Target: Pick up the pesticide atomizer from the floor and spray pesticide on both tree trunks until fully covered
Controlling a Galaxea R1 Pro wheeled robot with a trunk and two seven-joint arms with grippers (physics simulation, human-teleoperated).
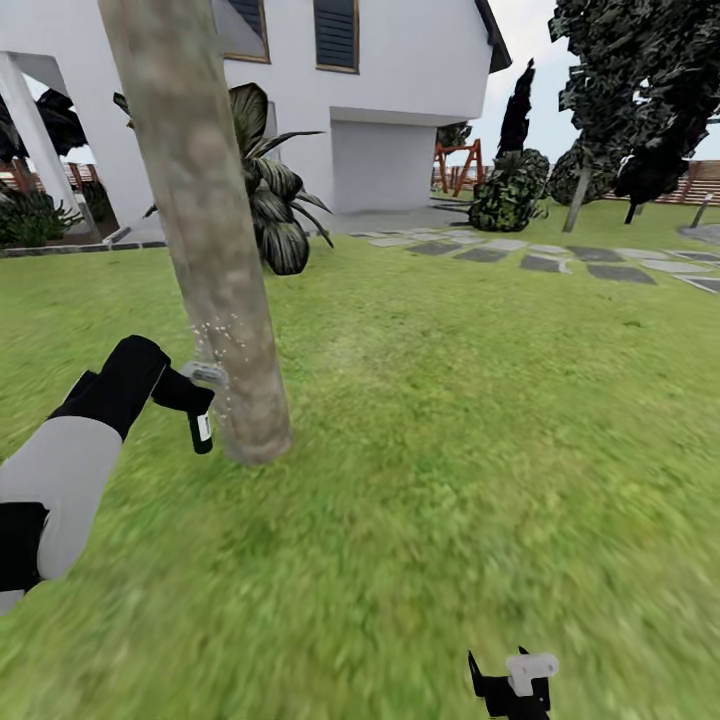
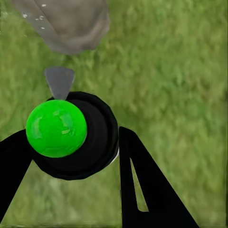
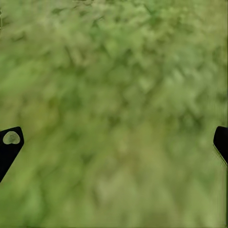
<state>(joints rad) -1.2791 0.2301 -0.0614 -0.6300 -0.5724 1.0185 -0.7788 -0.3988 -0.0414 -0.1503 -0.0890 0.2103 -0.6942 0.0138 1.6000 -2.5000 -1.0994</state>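
Garden scene: lawn (image 1: 450, 450) all around, white house (image 1: 400, 90) behind, stepping stones (image 1: 560, 255) off to the right, dark-leaved trees (image 1: 620, 90) at far right, a broad-leaved plant (image 1: 270, 200) behind the trunk. Thick, pale, blotchy trunk (image 1: 200, 230) leaning slightly, rooted in the grass left of centre. Left gripper (image 1: 185, 395) just beside the trunk's base on its left side, jaws closed around the atomizer (image 1: 202, 420). Dark bottle hanging below the gripper with its white label facing out, pale spray head at the top, pointed at the bark and nearly touching it. Fine whitish specks of pesticide (image 1: 215, 335) scattered in the air and over the bark just above the spray head. From the left wrist: black fingers (image 2: 147, 190) on both sides of the atomizer (image 2: 95, 137), a bright green ball (image 2: 56, 128) over the bottle's round black form, grey nozzle (image 2: 59, 81) aimed toward the trunk (image 2: 66, 23), a few pale specks on the bark there. Right gripper (image 1: 515, 685) low at the bottom edge of the head view, well apart from the trunk, over bare grass. From the right wrist: jaws spread wide, one dark fingertip (image 3: 9, 145) at each side edge, holding nothing, blurred grass (image 3: 114, 104) between.
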